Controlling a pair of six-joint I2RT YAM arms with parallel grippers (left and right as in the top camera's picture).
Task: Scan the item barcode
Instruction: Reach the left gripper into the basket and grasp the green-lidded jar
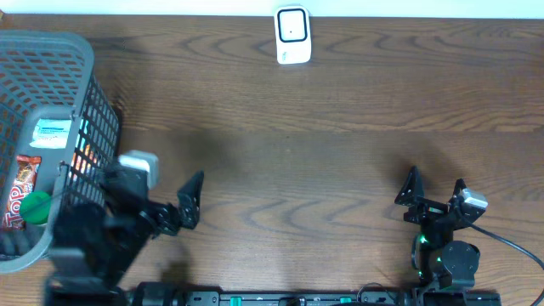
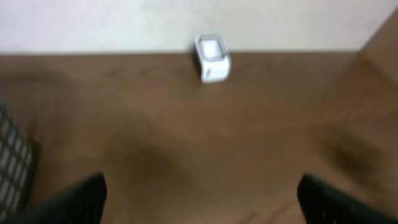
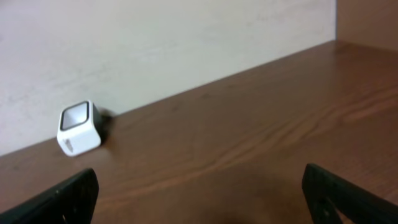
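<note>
it looks like a mock shop checkout staged in a lab. a grey shopping basket [image 1: 100, 127] of packaged snacks [image 1: 24, 183] stands at one end of a wood-grain surface [image 1: 323, 127]. a small white barcode scanner [image 1: 292, 36] sits against a plain pale wall [image 3: 155, 43].

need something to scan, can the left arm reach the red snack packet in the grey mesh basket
Probably yes: the left gripper is open beside the grey mesh basket, and the red snack packet lies uncovered.
</note>
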